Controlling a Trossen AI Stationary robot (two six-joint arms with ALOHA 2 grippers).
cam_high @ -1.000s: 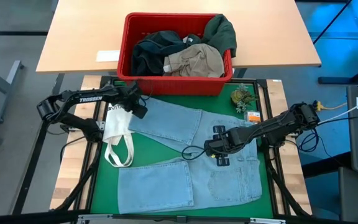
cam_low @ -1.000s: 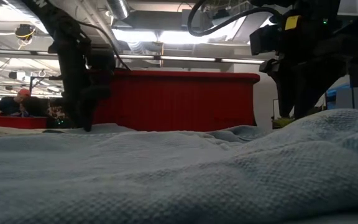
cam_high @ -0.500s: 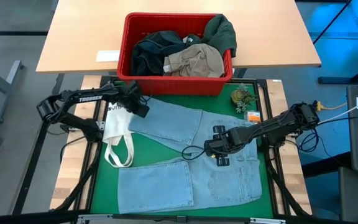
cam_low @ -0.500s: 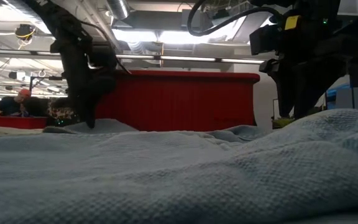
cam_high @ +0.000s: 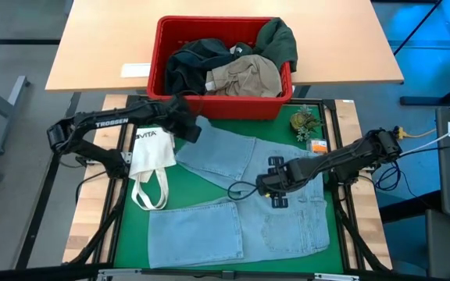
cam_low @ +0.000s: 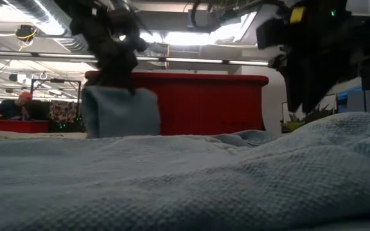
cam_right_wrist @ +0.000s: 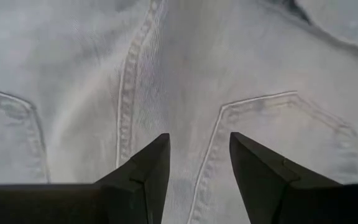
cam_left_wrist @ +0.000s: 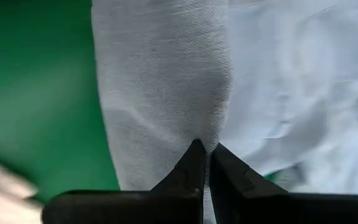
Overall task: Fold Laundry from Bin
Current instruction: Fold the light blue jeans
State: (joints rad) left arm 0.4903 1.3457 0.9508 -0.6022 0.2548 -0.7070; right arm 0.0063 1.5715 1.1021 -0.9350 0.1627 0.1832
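- The light blue jeans (cam_high: 241, 207) lie spread on the green mat (cam_high: 127, 226), on the side of the red bin (cam_high: 221, 105) that faces the robot; one leg lies at the near edge, farthest from the bin, while the other runs slantwise up toward it.
- In the low view the denim fills the whole foreground as a rumpled blue field, with the bin's red wall (cam_low: 204, 102) rising behind it.
- The right gripper (cam_high: 270, 186) sits over the seat of the jeans, well short of the bin; its fingers (cam_right_wrist: 148, 174) stand apart above a stitched back pocket and grasp nothing.
- A white tote bag (cam_high: 148, 160) with loop handles lies on the mat beside the slanted leg, nearer the bin than the right gripper.
- The left gripper (cam_high: 187, 129) is just in front of the bin's near wall, clenched on the hem end of the slanted leg; the wrist view shows its fingertips (cam_left_wrist: 194, 165) pinched together on a hanging fold of denim, and the low view shows that fold (cam_low: 121, 112) lifted clear of the mat.
- A small potted plant (cam_high: 304, 121) stands just outside the bin's near right corner.
- Inside the bin lie the other garments: a khaki piece (cam_high: 244, 76), a dark one (cam_high: 190, 66), and a dark green one (cam_high: 278, 40) draped over the far right rim.
- The bin rests on a light wooden table (cam_high: 100, 47) beyond the mat.
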